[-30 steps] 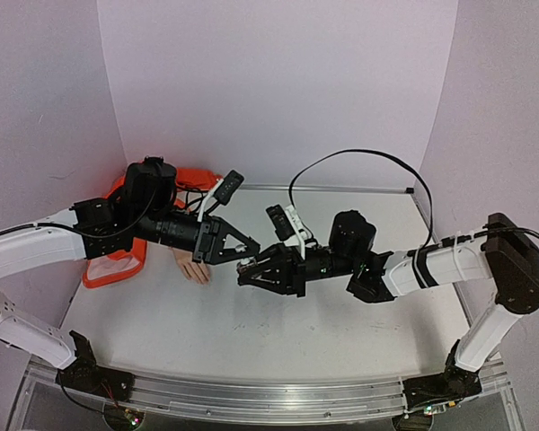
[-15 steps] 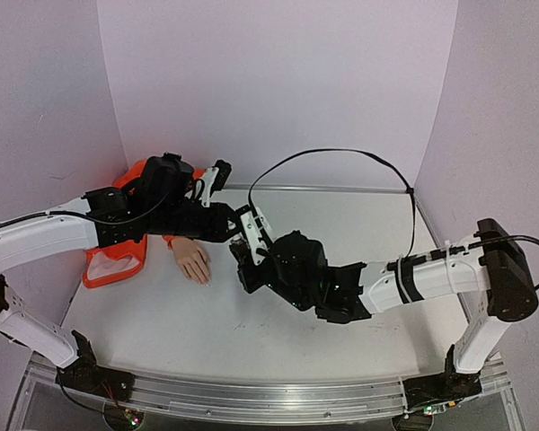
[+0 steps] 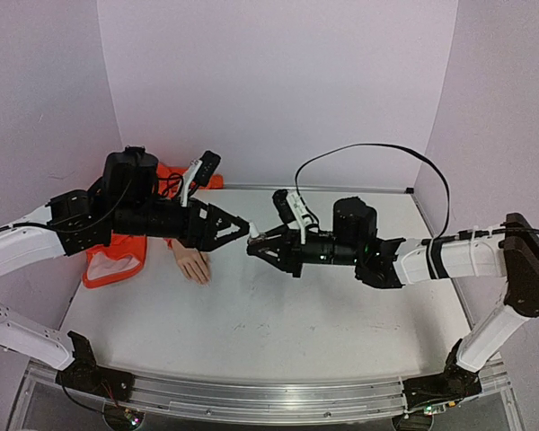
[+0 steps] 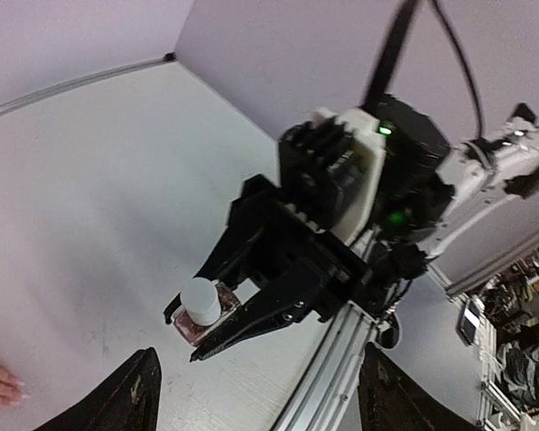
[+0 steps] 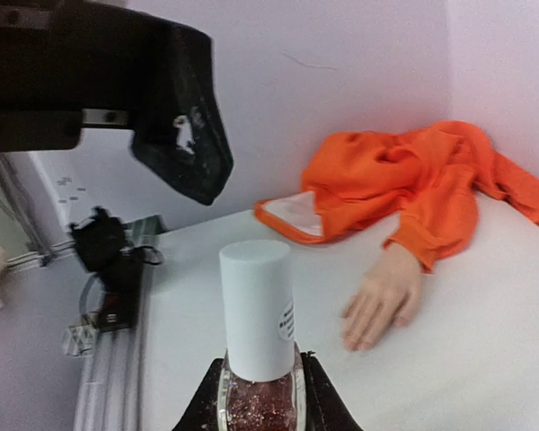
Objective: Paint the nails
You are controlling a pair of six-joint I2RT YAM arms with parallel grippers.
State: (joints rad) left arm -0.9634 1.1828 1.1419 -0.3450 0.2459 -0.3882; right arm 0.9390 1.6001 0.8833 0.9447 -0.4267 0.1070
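Observation:
A small glass bottle of red glitter polish with a white cap stands upright in my right gripper, which is shut on its glass body. In the top view, my right gripper holds it above the table's middle. My left gripper is open just left of the cap, its fingers wide apart and touching nothing. The bottle lies ahead of them. The flesh-coloured mannequin hand lies palm down in an orange sleeve, with the nails at its fingertips.
The crumpled orange garment spreads along the left wall towards the back corner. A metal rail runs along the table's near edge. A black cable arches above the right arm.
My left gripper, shut at the cap half a second ago, has opened and drawn back slightly. The right arm has swung back and straightened, still holding the capped bottle.

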